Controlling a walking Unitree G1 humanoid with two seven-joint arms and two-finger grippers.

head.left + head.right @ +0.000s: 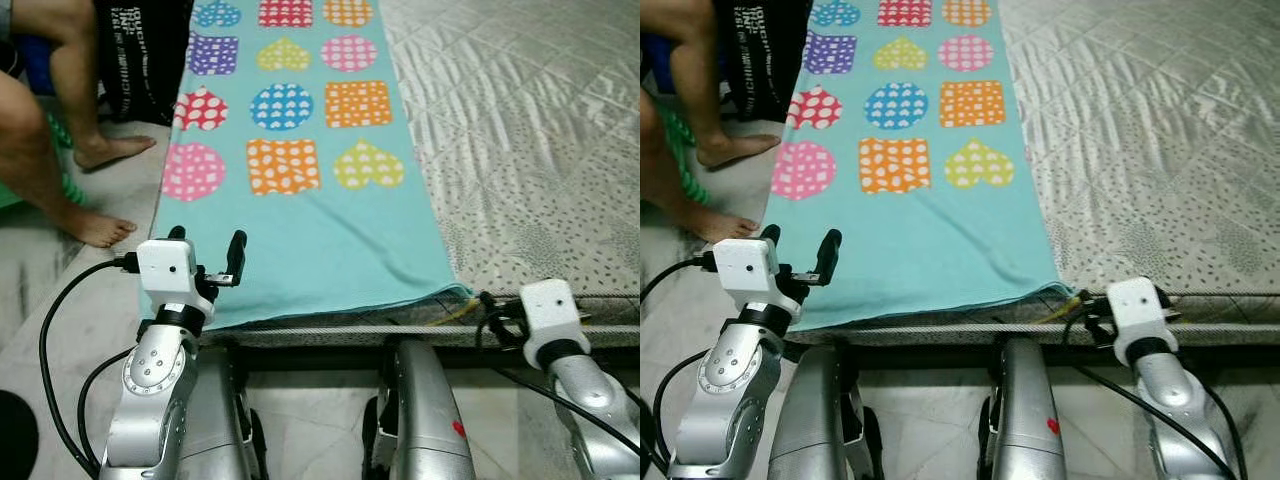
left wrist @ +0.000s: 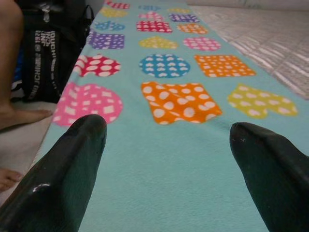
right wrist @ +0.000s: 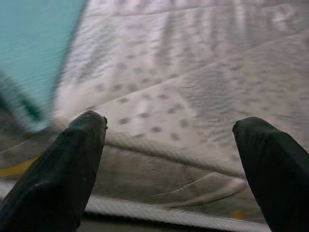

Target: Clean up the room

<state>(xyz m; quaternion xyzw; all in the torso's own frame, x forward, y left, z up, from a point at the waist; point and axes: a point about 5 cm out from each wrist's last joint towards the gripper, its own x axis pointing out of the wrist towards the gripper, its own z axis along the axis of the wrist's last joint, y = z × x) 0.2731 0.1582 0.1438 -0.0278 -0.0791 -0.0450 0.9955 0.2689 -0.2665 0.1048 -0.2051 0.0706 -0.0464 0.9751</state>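
A teal blanket (image 1: 310,240) printed with dotted hearts, circles and squares lies flat along the left side of the bed, its near edge hanging slightly over the mattress front. My left gripper (image 1: 207,240) hovers open at the blanket's near left corner, with its black fingers (image 2: 72,159) apart above the teal cloth and nothing between them. My right gripper (image 3: 169,125) is open at the mattress's near edge, right of the blanket's corner. Its fingertips (image 3: 82,145) point over the spotted cream sheet (image 3: 193,77), holding nothing.
The quilted cream sheet (image 1: 520,140) covers the right of the bed. A person's bare legs and feet (image 1: 95,150) stand on the floor at the left beside a black bag (image 1: 140,60). My own silver legs (image 1: 420,420) are against the bed front.
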